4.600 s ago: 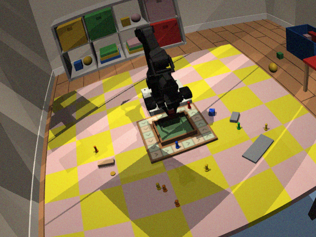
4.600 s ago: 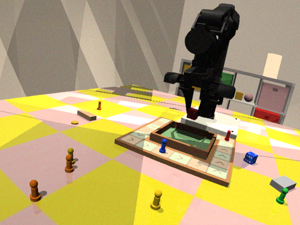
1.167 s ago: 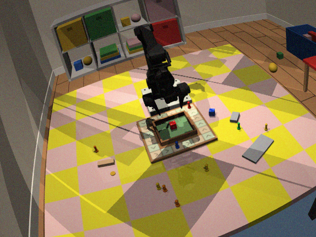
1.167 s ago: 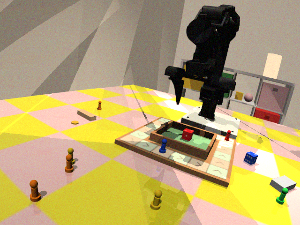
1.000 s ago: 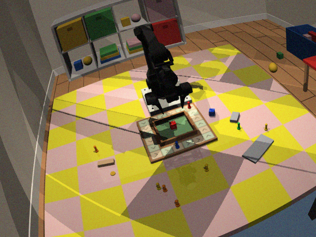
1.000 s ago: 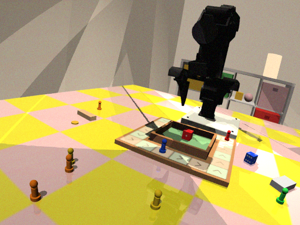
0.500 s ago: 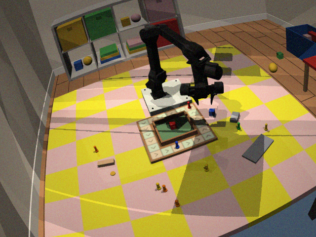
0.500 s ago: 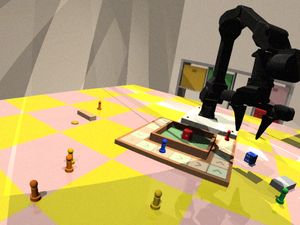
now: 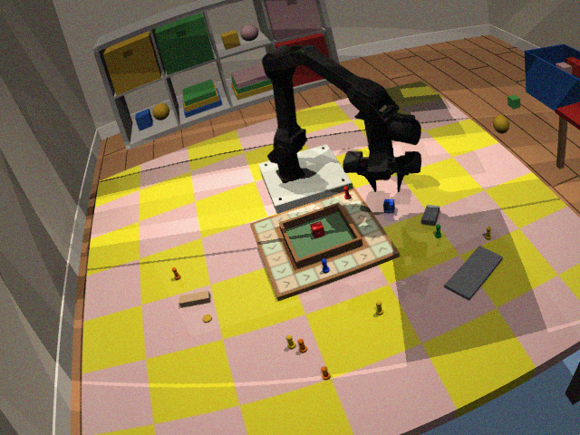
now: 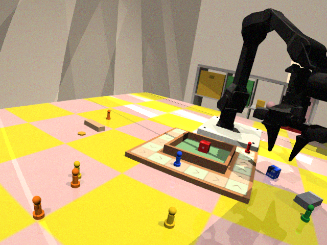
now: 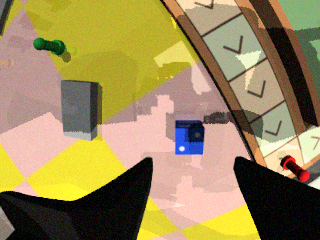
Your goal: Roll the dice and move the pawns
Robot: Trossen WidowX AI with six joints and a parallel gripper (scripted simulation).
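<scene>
The blue die (image 9: pixel 389 206) (image 10: pixel 273 171) (image 11: pixel 189 137) lies on the mat beside the board, outside the tray. My gripper (image 9: pixel 386 189) (image 10: pixel 279 155) (image 11: pixel 194 163) is open and empty above it. The red die (image 9: pixel 316 229) (image 10: pixel 204 146) lies inside the tray (image 9: pixel 299 262) (image 10: pixel 195 161); one pip shows on its side in the exterior view. The red pawn (image 9: pixel 347 192) (image 10: pixel 248 147) (image 11: pixel 295 168) stands on the board's corner space nearest the white base and the blue die. The blue pawn (image 9: pixel 324 265) (image 10: pixel 178 158) stands on the board's front row, on the side away from the arm.
A small grey block (image 9: pixel 430 215) (image 10: pixel 308 199) (image 11: pixel 79 109) and a green pawn (image 9: pixel 438 230) (image 10: pixel 307 213) (image 11: pixel 49 45) are near the blue die. A grey slab (image 9: pixel 474 272) lies farther right. Several yellow and orange pawns, a wooden block (image 9: pixel 194 299) (image 10: pixel 94 125) and a yellow disc (image 9: pixel 207 318) (image 10: pixel 81 133) are also on the mat.
</scene>
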